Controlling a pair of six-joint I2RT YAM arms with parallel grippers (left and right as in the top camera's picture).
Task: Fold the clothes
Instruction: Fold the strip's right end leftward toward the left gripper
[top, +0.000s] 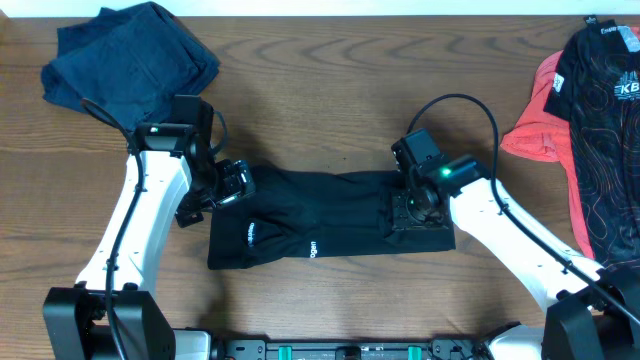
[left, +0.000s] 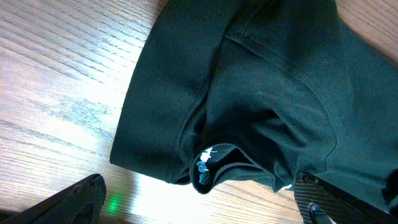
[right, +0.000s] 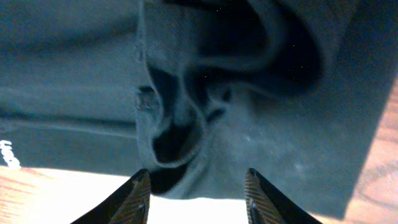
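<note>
A plain black garment (top: 310, 225) with small white logos (top: 312, 247) lies folded into a long strip on the middle of the table. My left gripper (top: 225, 185) is at its left end, open wide, and the wrist view shows a rumpled fabric edge (left: 205, 168) just ahead of the gripper (left: 196, 208). At the strip's right end is my right gripper (top: 410, 210). Its fingers (right: 140, 196) stand apart over bunched black cloth (right: 186, 124) and pinch nothing; the gripper (right: 196, 190) is open.
A navy garment (top: 130, 50) lies crumpled at the back left. A coral-pink one (top: 540, 125) and a black one with red lines (top: 605, 140) are piled at the right edge. Bare wood (top: 330, 110) shows behind the black strip.
</note>
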